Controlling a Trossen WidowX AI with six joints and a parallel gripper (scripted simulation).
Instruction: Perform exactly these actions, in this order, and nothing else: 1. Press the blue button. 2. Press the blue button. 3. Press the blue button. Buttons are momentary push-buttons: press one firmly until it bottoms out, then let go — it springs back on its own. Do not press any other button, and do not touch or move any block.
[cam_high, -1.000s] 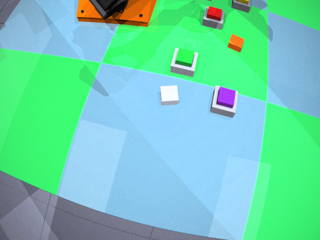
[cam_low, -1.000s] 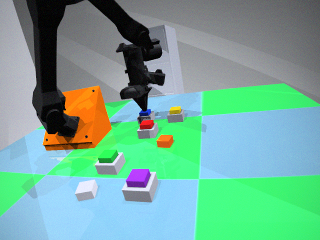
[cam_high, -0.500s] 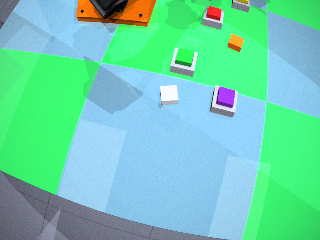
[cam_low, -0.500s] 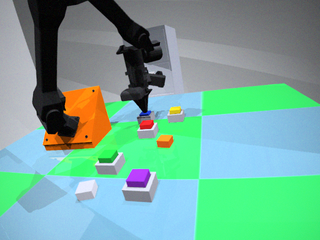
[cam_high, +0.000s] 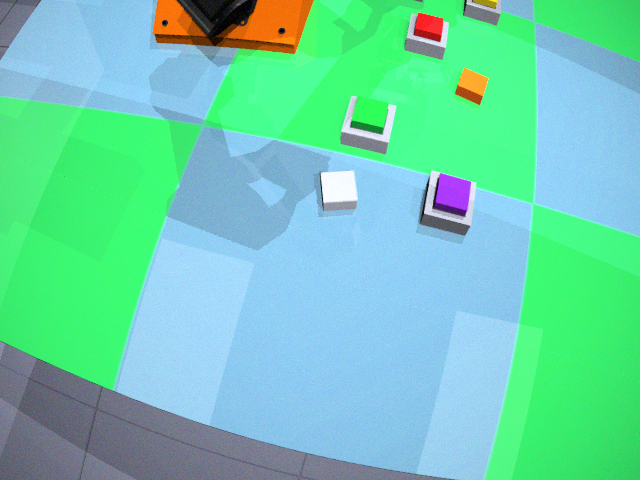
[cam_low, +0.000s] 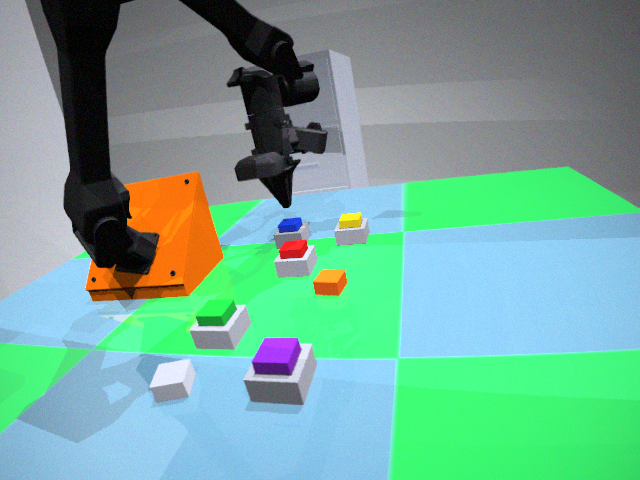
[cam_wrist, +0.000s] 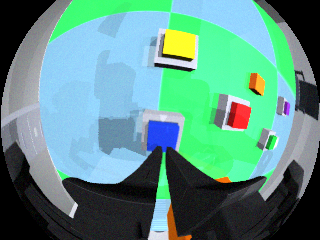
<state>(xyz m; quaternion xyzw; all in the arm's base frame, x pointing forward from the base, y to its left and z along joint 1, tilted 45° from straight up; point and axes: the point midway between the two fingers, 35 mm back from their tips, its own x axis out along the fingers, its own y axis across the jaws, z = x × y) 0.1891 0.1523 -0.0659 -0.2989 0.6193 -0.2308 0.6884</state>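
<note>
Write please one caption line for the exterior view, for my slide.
Shut gripper hovering above the blue button, with red and yellow buttons close by.

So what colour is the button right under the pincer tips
Blue, seen best in the wrist view just beyond the shut pincer.
</note>
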